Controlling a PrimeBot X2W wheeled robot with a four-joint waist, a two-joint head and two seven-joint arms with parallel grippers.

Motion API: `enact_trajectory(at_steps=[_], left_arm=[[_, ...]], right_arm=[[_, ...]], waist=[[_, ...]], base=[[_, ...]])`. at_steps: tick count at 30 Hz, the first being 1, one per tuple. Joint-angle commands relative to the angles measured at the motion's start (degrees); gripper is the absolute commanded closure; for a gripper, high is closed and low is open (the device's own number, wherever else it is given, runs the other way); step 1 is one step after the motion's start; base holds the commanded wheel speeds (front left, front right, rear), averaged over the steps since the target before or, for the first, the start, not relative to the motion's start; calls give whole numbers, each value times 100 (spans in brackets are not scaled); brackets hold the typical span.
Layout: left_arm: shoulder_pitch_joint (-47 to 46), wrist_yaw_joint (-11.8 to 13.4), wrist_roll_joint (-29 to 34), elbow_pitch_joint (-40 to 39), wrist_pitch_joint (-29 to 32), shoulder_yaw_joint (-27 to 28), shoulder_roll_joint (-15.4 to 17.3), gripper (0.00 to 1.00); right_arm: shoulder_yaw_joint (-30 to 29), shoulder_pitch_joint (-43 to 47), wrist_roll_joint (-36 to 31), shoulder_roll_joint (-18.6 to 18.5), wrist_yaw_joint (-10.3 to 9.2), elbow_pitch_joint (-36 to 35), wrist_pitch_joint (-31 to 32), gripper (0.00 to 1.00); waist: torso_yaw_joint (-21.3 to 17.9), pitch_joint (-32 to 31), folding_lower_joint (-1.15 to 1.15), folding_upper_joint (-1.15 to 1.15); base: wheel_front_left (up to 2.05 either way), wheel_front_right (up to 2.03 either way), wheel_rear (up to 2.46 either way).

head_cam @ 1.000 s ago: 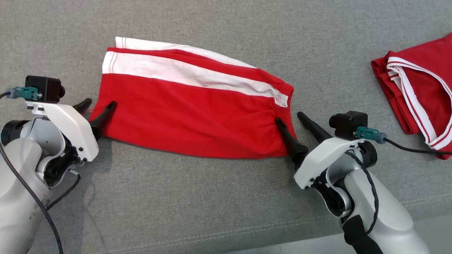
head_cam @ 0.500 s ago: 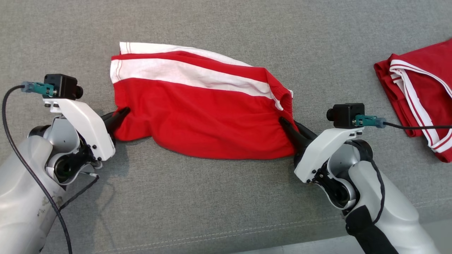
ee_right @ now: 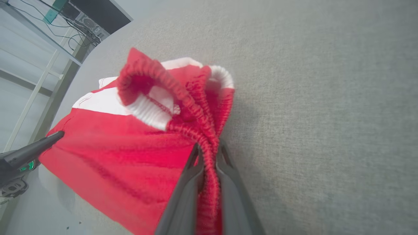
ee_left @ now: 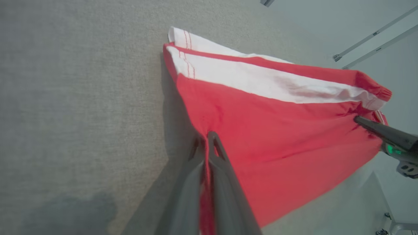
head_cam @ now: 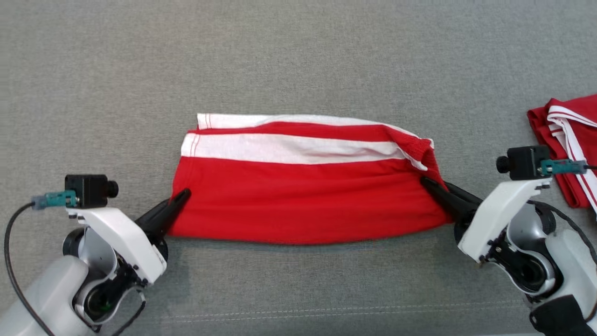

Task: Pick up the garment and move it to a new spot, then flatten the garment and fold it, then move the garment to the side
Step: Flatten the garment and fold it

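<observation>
1. Both spread a second ago, the end effectors have now clenched. In the head view, the left end effector (head_cam: 183,195) pinches the red shorts (head_cam: 303,205) at the leg end and the right end effector (head_cam: 428,182) at the waist end. The cloth is stretched between them on the grey desk (head_cam: 298,60). A second red garment (head_cam: 566,140) lies well apart, at the right.
2. Left wrist view: the fingers are pressed together on the hem.
3. Right wrist view: the fingers clamp the bunched elastic waistband (ee_right: 183,94).

My left gripper (head_cam: 183,195) and right gripper (head_cam: 426,182) each have 2 long, dark, tapering fingers (head_cam: 161,217). Behind the fingers sits a white bracket (head_cam: 121,233) dotted with small dark screws, topped by a black camera cube (head_cam: 91,190) with a teal plug (head_cam: 56,199) and black cable (head_cam: 17,212).
</observation>
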Motion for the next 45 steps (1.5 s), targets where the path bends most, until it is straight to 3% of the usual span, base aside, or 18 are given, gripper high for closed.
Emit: enact_trajectory(at_steps=[1,8,15,16,18,19,21,29,38,40,45], left_arm=[[40,74,-28,-232,-122,281,277,100],[956,488,-169,-1040,-450,312,280,100],[1062,565,-185,-1037,-496,213,80,100],[1031,541,-178,-964,-515,206,42,75],[974,511,-155,-816,-537,177,-34,3],[946,493,-144,-747,-593,190,-75,0],[885,521,-27,-569,-847,243,-165,0],[945,1000,601,-487,-1782,394,-180,0],[1079,1932,1571,-1035,-2364,1001,-182,0],[1075,1986,1750,-1125,-2372,1111,-209,0],[1281,2031,2900,-1525,-2379,1845,-492,0]], right_arm=[[-44,188,52,-137,1,-301,106,100],[-603,927,-103,-279,1,-983,611,100],[-739,985,-514,53,1,-707,422,100],[-721,969,-534,102,1,-632,373,100],[-669,925,-578,183,1,-501,226,100],[-654,902,-588,228,1,-428,122,61],[-598,855,-634,308,1,-237,-240,0],[-493,959,-863,287,1,20,-1305,0],[-926,1341,-1816,249,1,-192,-2986,0],[-976,1378,-1960,269,1,-225,-3092,0],[-1320,1616,-2807,426,1,-478,-3398,0]], waist=[[127,-105,0,0],[292,-278,0,0],[337,-275,0,0],[341,-271,0,0],[342,-263,0,0],[338,-264,0,0],[338,-290,0,0],[358,-494,0,0],[344,-832,0,0],[339,-867,0,0],[284,-1056,0,0]], base=[[0,0,0],[0,0,0],[0,0,0],[0,0,0],[0,0,0],[0,0,0],[0,0,0],[0,0,0],[0,0,0],[0,0,0],[0,0,0]])
